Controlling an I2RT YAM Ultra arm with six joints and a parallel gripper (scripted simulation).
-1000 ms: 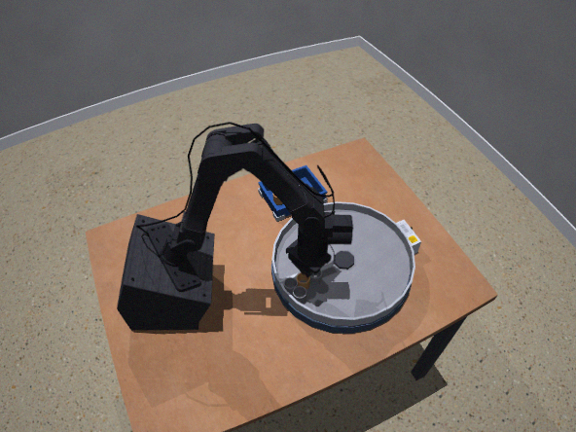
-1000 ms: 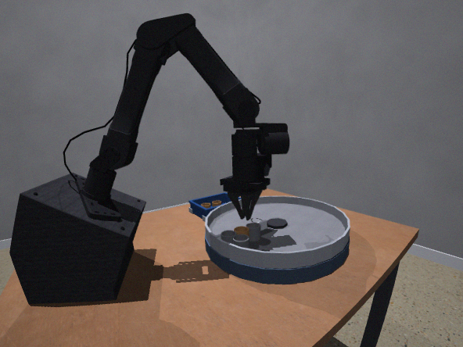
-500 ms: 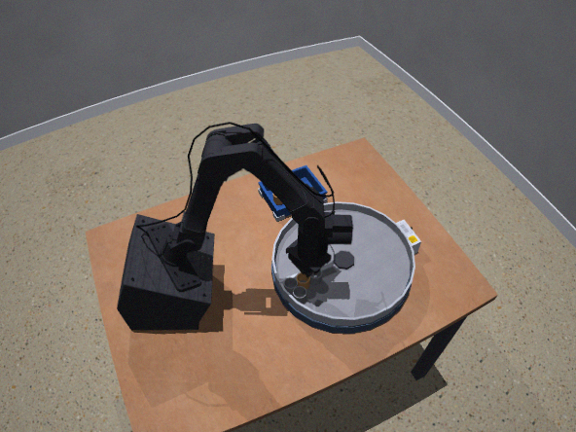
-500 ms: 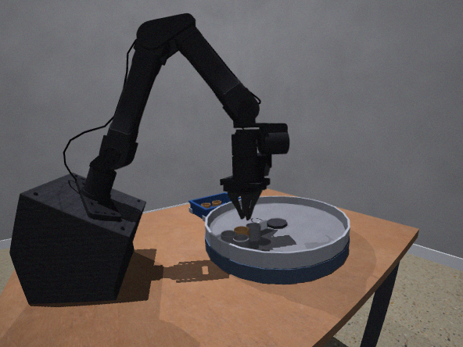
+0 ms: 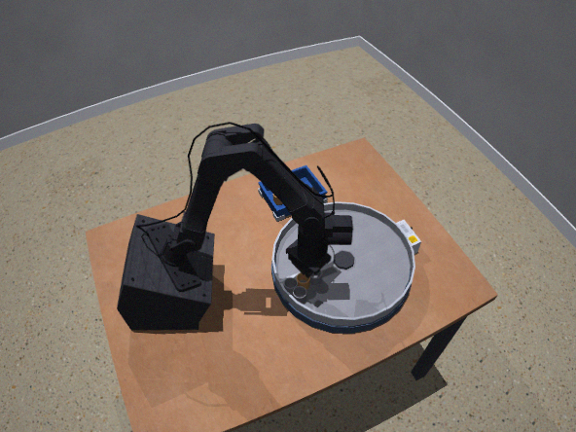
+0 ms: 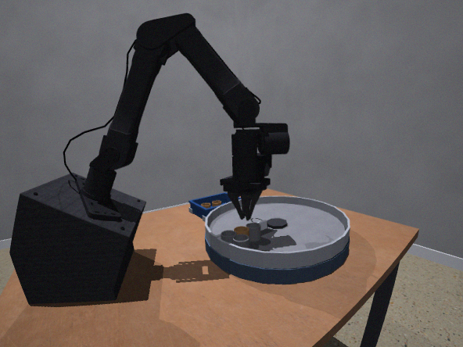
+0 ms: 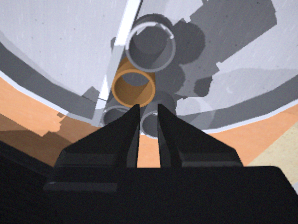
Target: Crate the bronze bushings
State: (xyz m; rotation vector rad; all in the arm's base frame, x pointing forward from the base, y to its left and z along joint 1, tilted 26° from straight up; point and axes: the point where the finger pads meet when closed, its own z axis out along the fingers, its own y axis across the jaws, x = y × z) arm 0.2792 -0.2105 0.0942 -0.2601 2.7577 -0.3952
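From my station I saw the tool above the turntable, fingers slightly apart—nothing gripped. One bronze bushing stood there among steel bushings; two more bronze rings lay in the blue crate.

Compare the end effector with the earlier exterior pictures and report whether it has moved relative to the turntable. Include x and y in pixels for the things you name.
No. In the exterior view, the end effector (image 6: pixel 245 219) (image 7: pixel 148 111) hangs at the same place over the turntable (image 6: pixel 278 255) (image 7: pixel 187 7), showing no visible shift.
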